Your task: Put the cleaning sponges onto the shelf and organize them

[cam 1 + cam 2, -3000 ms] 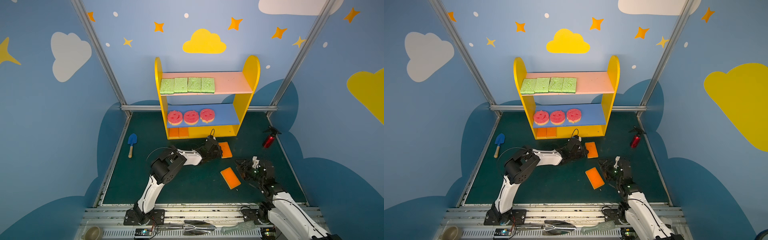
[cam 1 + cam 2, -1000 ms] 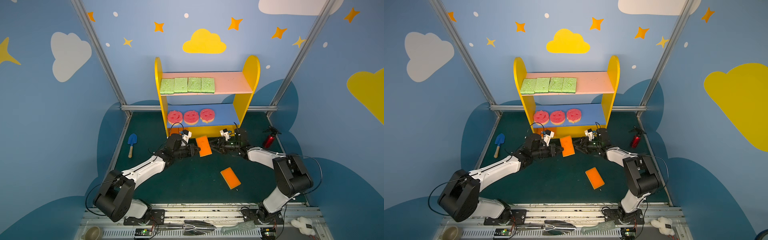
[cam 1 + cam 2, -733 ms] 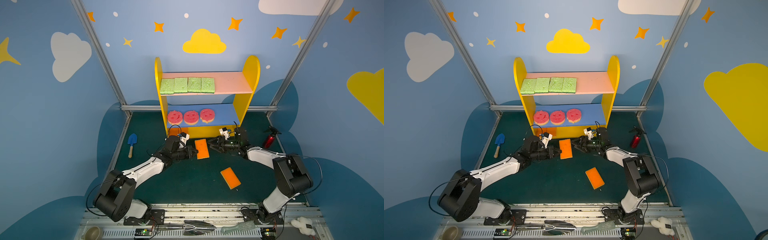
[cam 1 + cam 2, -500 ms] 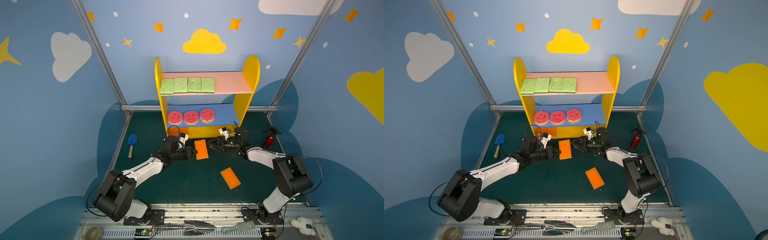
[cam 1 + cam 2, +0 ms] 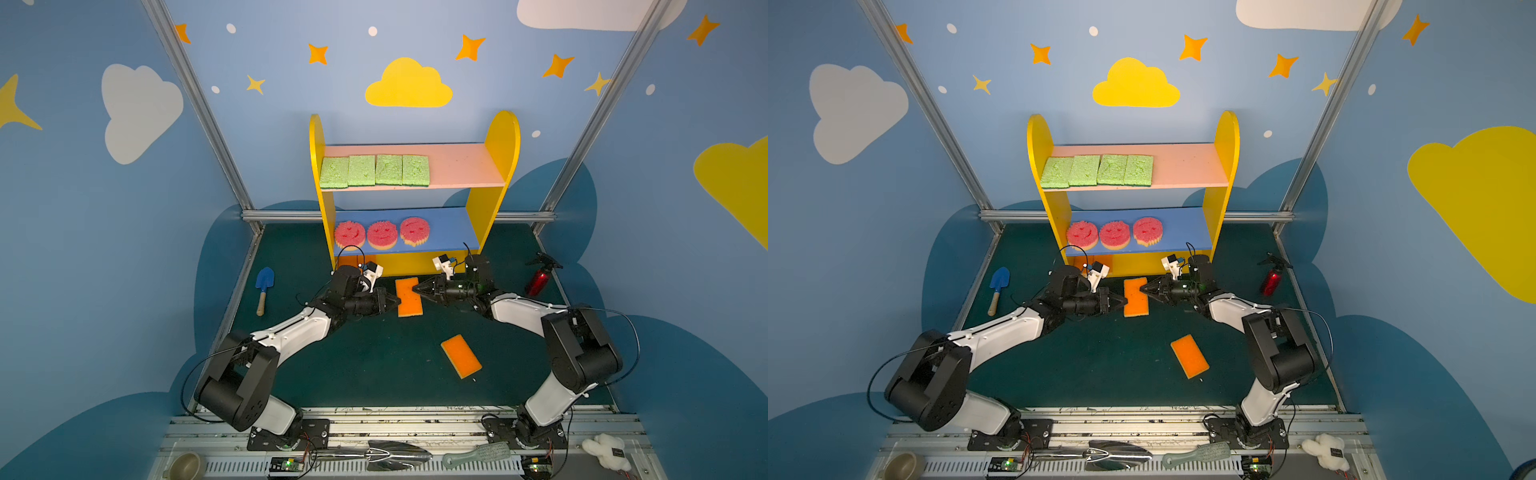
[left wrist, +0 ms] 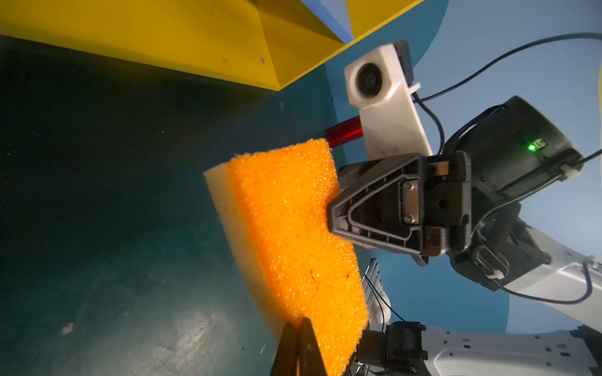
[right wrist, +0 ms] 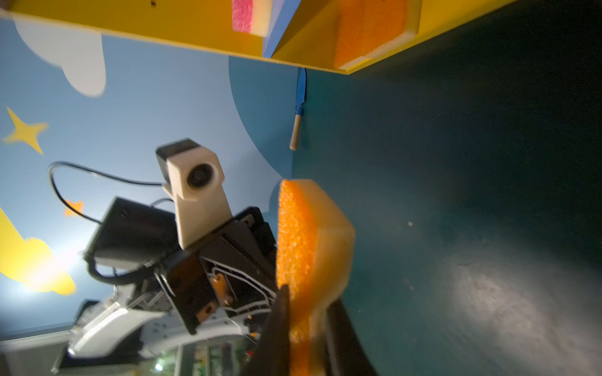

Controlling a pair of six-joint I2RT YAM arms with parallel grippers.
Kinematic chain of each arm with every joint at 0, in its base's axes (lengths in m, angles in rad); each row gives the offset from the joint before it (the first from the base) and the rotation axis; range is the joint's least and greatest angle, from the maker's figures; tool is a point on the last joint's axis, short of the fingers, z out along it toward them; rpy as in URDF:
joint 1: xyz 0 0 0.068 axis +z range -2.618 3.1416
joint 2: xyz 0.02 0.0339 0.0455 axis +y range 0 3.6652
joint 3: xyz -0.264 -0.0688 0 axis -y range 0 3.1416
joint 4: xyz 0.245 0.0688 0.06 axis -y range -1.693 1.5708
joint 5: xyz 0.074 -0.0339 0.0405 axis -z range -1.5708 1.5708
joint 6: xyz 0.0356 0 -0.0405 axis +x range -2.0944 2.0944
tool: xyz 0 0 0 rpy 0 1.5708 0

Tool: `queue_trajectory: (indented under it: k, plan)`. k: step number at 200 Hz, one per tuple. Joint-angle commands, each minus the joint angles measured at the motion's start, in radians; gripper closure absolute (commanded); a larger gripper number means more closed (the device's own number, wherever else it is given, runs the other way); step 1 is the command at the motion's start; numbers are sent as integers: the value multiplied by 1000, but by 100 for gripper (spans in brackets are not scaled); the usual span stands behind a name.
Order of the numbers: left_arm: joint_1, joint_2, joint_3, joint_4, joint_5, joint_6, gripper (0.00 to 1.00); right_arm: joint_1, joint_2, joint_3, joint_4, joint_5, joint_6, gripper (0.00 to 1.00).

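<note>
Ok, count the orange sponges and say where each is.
4 visible: the held sponge between left gripper and right gripper, a loose sponge on the mat, two shelved sponges on the shelf's base; another may hide there.

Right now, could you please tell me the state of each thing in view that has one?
held orange sponge: pinched from both sides
left gripper: shut on the held orange sponge
right gripper: shut on the held orange sponge
loose orange sponge: flat on the floor, orange side up
green sponges: four in a row on the pink board
pink sponges: three on the blue board
trowel: lying on the floor
spray bottle: upright
</note>
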Motion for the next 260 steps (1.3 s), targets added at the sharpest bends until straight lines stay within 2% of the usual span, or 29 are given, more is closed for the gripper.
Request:
queue_trajectory:
  k: [1, 16, 25, 33, 53, 70, 80, 95, 105, 114, 128, 136, 153, 171, 181, 190, 207, 221, 243, 260]
  plan:
    - [7, -12, -2, 20, 16, -4, 83, 2, 11, 12, 29, 18, 4, 99]
    - [7, -45, -28, 28, -29, -9, 54, 3, 8, -3, 59, 51, 29, 100]
    - [6, -80, -65, 54, -86, -28, 42, 6, 5, -18, 94, 85, 57, 100]
    - [2, -121, -119, 100, -153, -69, 35, 8, 3, -36, 129, 120, 86, 100]
    - [-47, -247, -283, 253, -406, -155, 20, 23, 6, -56, 181, 191, 135, 100]
    - [-140, -337, -339, 271, -603, -88, 10, 40, 8, -51, 184, 247, 160, 100]
    - [-183, -364, -338, 260, -664, -17, 6, 49, 5, -43, 176, 276, 172, 100]
    - [-201, -368, -338, 263, -676, 12, 7, 62, -1, -35, 177, 315, 187, 100]
    - [-201, -362, -350, 282, -669, -15, 11, 70, -7, -28, 182, 337, 190, 100]
    - [-201, -358, -370, 330, -657, -37, 25, 75, -13, -19, 186, 351, 190, 100]
    - [-202, -351, -411, 421, -662, -90, 57, 77, -11, -1, 193, 355, 188, 100]
    - [-203, -347, -426, 457, -674, -121, 63, 77, -5, 9, 205, 347, 191, 100]
    - [-206, -341, -432, 486, -681, -162, 58, 75, 19, 29, 251, 315, 205, 100]
    - [-206, -334, -417, 489, -659, -117, 62, 73, 59, 54, 322, 264, 242, 100]
    - [-214, -344, -383, 413, -653, -37, 64, 72, 72, 60, 335, 256, 257, 100]
    - [-232, -356, -341, 322, -674, 76, 62, 72, 77, 65, 326, 250, 259, 100]
    - [-265, -347, -255, 137, -709, 321, 50, 72, 70, 92, 225, 235, 224, 100]
    - [-268, -337, -202, 15, -692, 453, 41, 70, 55, 126, 102, 223, 168, 100]
    - [-279, -344, -203, -1, -692, 621, 33, 63, 41, 206, -110, 188, 65, 100]
    - [-285, -365, -229, 31, -713, 721, 32, 46, 33, 231, -184, 160, 39, 100]
